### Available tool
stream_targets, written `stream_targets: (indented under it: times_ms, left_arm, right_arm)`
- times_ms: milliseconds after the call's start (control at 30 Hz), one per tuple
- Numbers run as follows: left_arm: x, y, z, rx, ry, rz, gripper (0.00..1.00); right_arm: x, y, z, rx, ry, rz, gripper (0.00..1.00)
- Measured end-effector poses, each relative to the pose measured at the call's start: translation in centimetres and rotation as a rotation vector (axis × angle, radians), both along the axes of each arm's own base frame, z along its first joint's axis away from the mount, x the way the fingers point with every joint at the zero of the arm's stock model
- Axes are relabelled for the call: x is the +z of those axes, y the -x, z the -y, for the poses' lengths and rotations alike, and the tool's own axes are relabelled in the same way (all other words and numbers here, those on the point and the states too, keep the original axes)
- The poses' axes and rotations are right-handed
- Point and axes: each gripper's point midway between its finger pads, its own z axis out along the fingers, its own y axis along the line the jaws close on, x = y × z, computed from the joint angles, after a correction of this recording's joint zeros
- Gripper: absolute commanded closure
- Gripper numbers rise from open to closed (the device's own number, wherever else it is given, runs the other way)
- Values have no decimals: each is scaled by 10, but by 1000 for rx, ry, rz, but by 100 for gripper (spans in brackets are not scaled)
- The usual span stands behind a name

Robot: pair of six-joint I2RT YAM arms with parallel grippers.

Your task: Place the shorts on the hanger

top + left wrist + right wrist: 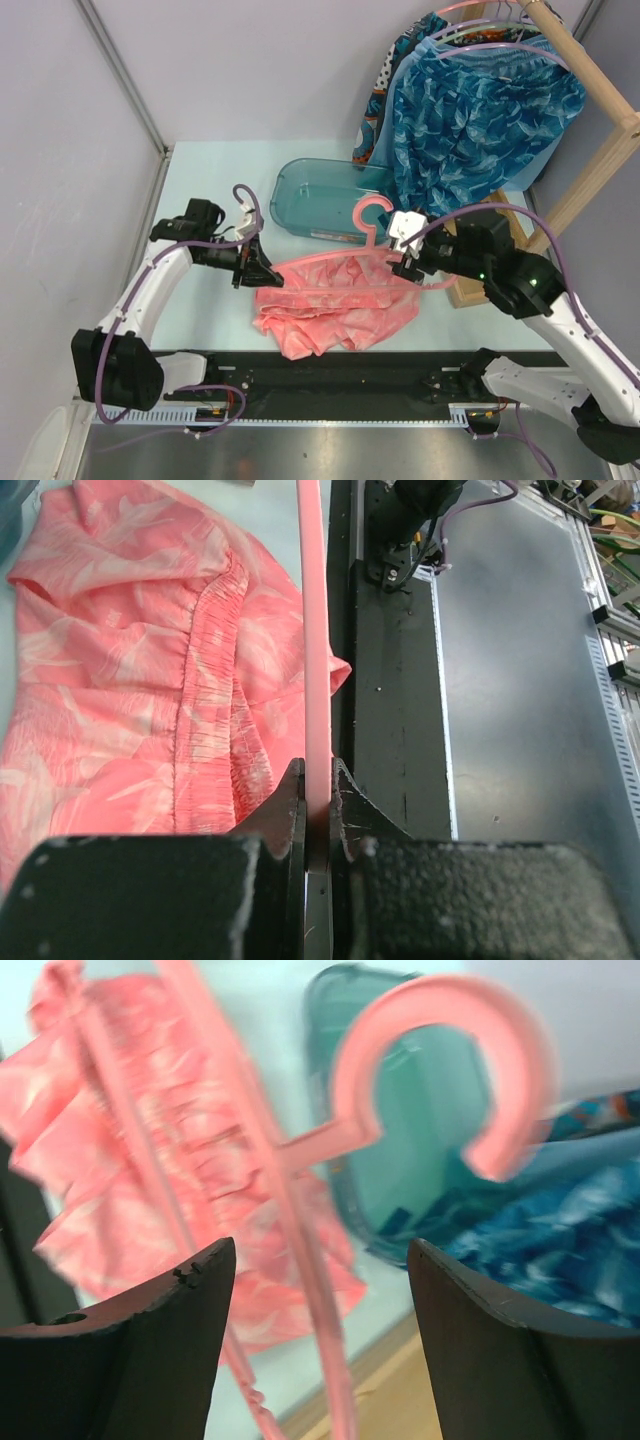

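The pink hanger [345, 262] is held well above the coral-pink shorts [335, 305], which lie crumpled on the table. Its hook [372, 210] points to the far side. My left gripper [268, 275] is shut on the hanger's left end. In the left wrist view the hanger's bar [312, 630] runs straight out from between the jaws of the left gripper [318, 785], with the shorts [130, 680] lying to its left. My right gripper [403, 262] is open at the hanger's right arm, close to the hook. In the right wrist view the hanger's arm [325, 1360] passes between the spread fingers of the right gripper [320, 1250] untouched, and the hook [450, 1050] and shorts [130, 1160] show beyond.
A teal plastic tub [320, 195] stands behind the shorts. Blue patterned garments [480, 100] hang from a wooden rack [600, 150] at the back right, its foot close to my right arm. A black rail [330, 375] runs along the table's near edge.
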Motion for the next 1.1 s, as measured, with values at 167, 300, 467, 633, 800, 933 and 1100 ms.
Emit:
stream_targets:
  times_ms: [167, 300, 467, 633, 800, 933, 1100]
  left_arm:
    - [8, -2, 2, 8, 21, 25, 100]
    - [18, -3, 3, 32, 40, 75, 100]
    - [25, 0, 3, 55, 51, 85, 100]
    - [21, 2, 3, 64, 52, 64, 100]
    - [20, 3, 3, 65, 51, 65, 100]
    - [19, 2, 3, 65, 46, 77, 100]
    - [16, 10, 6, 25, 36, 95, 100]
  right_arm:
    - [-31, -1, -11, 58, 89, -81, 31]
    - [-38, -7, -15, 70, 120, -71, 36]
    - [-42, -14, -23, 83, 170, 5, 40]
    - [-44, -19, -30, 76, 204, 82, 39]
    - [-30, -8, -27, 98, 178, 133, 32]
    - [-8, 1, -16, 87, 120, 186, 28]
    - [-9, -5, -12, 73, 121, 177, 25]
